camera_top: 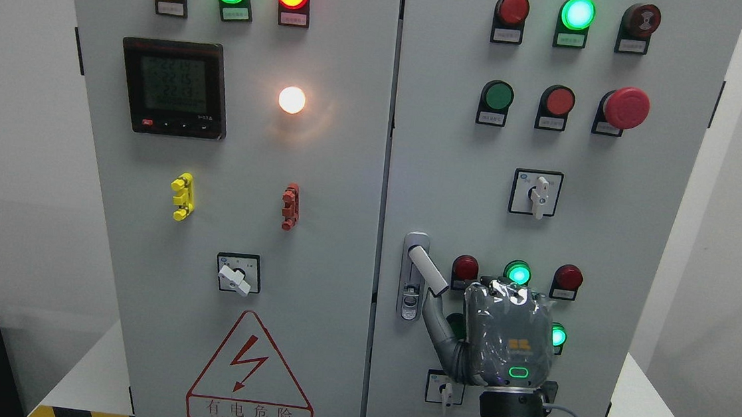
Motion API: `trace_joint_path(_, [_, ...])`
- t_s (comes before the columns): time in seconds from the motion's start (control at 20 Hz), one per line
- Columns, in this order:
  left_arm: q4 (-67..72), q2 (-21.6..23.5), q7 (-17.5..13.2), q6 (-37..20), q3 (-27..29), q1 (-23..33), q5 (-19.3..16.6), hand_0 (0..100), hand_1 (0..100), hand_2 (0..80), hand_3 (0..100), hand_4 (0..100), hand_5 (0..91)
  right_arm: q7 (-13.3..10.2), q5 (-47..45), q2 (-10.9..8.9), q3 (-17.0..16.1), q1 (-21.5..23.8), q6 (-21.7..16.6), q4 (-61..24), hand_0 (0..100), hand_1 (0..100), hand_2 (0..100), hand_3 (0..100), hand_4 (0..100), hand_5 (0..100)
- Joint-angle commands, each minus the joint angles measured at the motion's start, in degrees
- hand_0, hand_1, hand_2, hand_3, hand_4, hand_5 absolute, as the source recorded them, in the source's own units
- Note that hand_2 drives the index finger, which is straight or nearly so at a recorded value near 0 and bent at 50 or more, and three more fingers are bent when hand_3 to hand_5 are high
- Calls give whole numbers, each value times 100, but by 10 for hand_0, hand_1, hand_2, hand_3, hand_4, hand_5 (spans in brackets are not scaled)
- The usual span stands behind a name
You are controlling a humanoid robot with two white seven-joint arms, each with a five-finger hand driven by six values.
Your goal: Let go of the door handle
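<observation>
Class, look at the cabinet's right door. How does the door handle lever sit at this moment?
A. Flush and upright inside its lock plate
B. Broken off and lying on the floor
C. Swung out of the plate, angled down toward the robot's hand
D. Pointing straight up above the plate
C: the door handle slants out of its lock plate down and to the right, its tip meeting the thumb of the right hand.

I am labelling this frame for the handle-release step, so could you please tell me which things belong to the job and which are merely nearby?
Belongs to the job:
- door handle, swung out
- right hand, thumb just under the handle

Merely nearby:
- emergency stop button
- meter display
- rotary switch
- warning triangle
</observation>
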Motion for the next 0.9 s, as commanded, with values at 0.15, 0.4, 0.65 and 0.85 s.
trace_joint_path(0.15, [53, 0, -23, -1, 9, -18, 0, 120, 389, 0, 0, 0, 0, 10, -40, 0, -23, -13, 0, 1, 528, 54, 938, 1000, 983, 975])
trace_joint_path(0.4, [53, 0, -14, -1, 9, -18, 0, 120, 389, 0, 0, 0, 0, 10, -40, 0, -23, -22, 0, 1, 530, 52, 938, 1000, 983, 975])
trace_joint_path(0.65, [53, 0, -14, -1, 9, -18, 0, 120, 389, 0, 0, 0, 0, 10, -40, 0, -23, -48, 0, 1, 531, 52, 940, 1000, 983, 975])
trace_joint_path(0.85, [53, 0, -14, -1, 9, -18, 0, 120, 389, 0, 0, 0, 0, 10, -40, 0, -31, -48, 0, 1, 531, 51, 941, 1000, 983, 975])
